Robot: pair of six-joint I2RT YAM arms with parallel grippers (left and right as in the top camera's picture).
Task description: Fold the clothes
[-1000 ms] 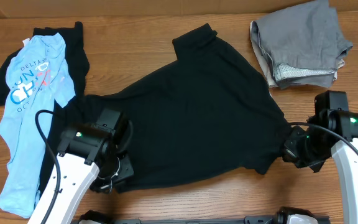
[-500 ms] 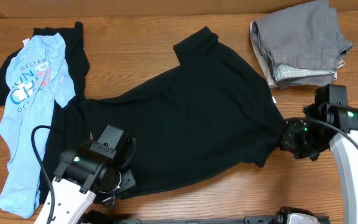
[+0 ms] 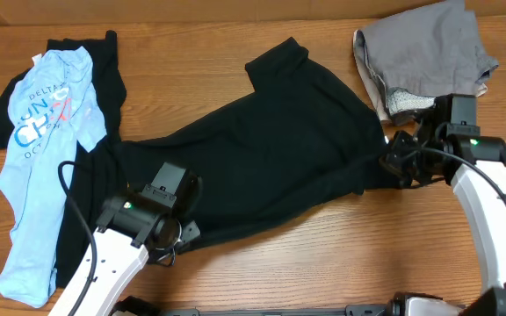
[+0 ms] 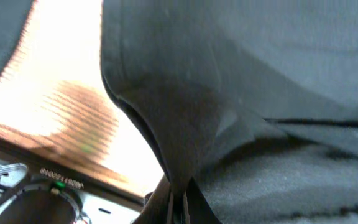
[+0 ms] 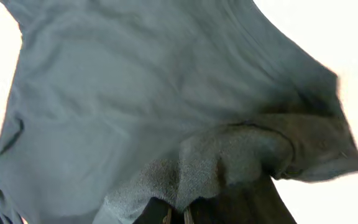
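Both our left gripper [image 4: 178,200] and right gripper [image 5: 176,214] are pinched shut on the near hem of the black T-shirt [image 3: 271,149], which we have drawn away from the near edge of the desk [image 3: 323,281] toward its middle, so the fold is starting. The wrist views show the clamped cloth; only the overhead shows the grey garments [image 3: 429,53] just beside our right gripper.

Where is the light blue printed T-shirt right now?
Overhead view, far left: the light blue T-shirt lies partly over a black piece, left of the spread black T-shirt.
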